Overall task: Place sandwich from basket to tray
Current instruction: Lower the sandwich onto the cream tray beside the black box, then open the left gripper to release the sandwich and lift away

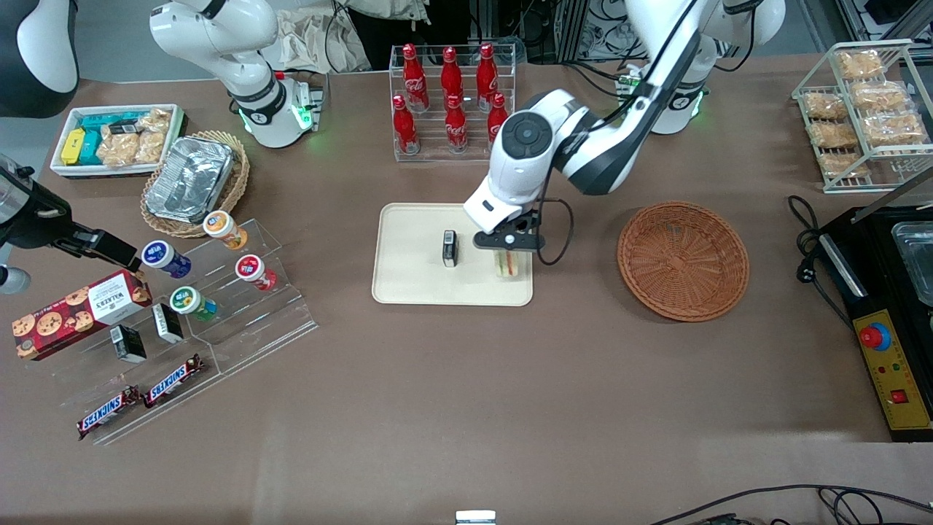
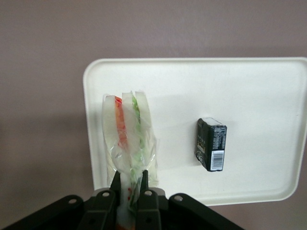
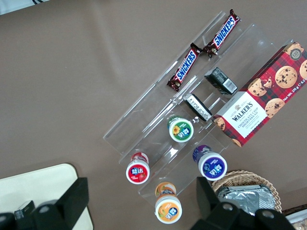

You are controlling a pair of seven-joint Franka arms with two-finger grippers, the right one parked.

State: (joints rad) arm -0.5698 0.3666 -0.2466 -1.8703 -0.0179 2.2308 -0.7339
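Left arm's gripper (image 1: 508, 251) sits over the tray (image 1: 408, 288), at the tray edge nearest the basket (image 1: 683, 260), with its fingers (image 2: 115, 184) clamped on the sandwich (image 2: 128, 139). In the wrist view the wedge is wrapped in clear film and pinched across its flat bread faces at one end, filling layers (red, green) running away from the fingers. It stands on edge over the tray surface, near the rim; whether it touches the tray or hangs just above cannot be told from either view. Basket is empty and well apart from the tray, toward the working arm's end of the table. A small black box (image 1: 450, 248) also lies on the tray, beside the sandwich but clear of it. Handling judgement: light, soft, easily crushed; the film looks slick and loose, so the grip probably acts on the wrapper as much as the bread. Holding across the broad faces is the sensible choice, since squeezing along the layers would splay them. On release the narrow wedge may topple onto a face.
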